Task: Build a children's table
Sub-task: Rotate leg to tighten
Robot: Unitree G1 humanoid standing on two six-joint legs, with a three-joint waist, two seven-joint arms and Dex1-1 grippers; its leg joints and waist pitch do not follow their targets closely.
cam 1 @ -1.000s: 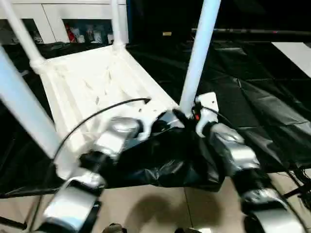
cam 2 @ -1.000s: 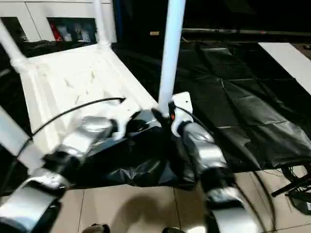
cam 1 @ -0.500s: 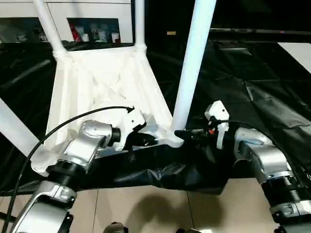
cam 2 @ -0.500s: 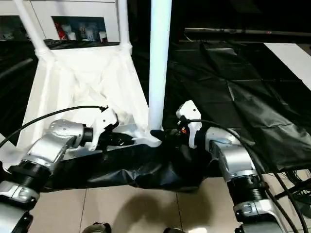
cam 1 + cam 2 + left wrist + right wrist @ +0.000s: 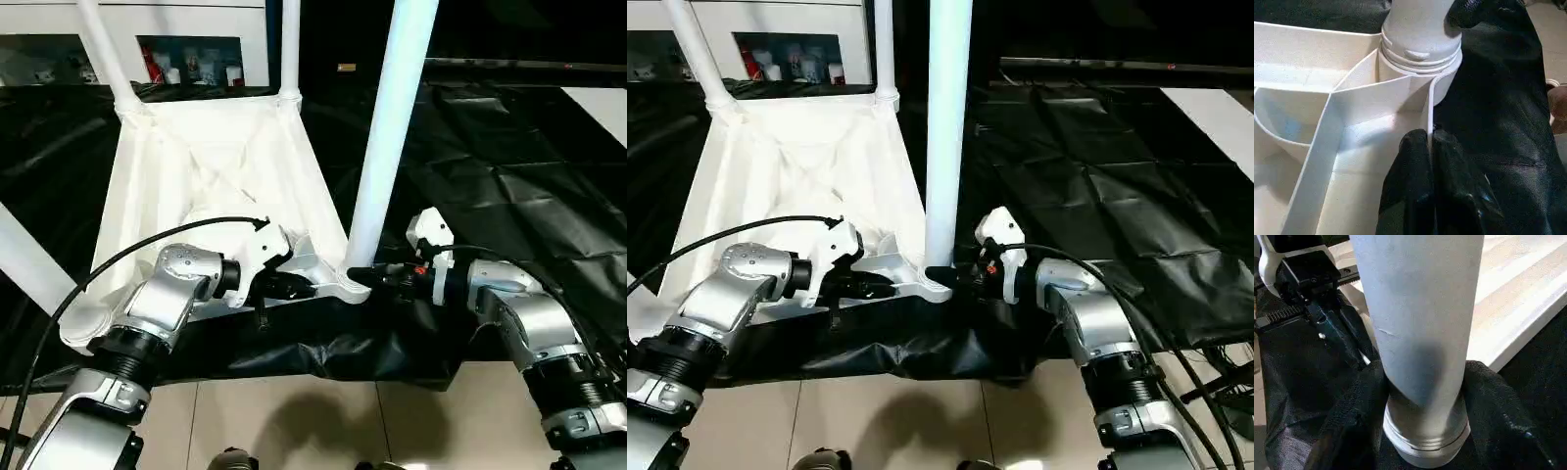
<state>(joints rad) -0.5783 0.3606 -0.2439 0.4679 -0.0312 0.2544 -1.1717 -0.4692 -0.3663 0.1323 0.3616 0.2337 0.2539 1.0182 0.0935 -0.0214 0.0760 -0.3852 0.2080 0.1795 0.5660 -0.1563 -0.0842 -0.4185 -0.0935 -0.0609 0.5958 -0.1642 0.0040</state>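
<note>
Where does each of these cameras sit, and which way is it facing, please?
Left eye and right eye views: on the head, looking forward and down at the upturned tabletop on black sheeting; both silver forearms show.
Left wrist view: on the left wrist, looking along the left gripper, pinched on the tabletop's rim beside a corner socket.
Right wrist view: on the right wrist, facing the near leg, with the right gripper around its base.
Shared: both wrist views show that leg in its socket.

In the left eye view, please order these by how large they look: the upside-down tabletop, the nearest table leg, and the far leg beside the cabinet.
1. Tabletop
2. Nearest leg, though nearness to the camera enlarges it
3. Far leg, looking thinner and shorter because it is farther away and partly cut off
</note>
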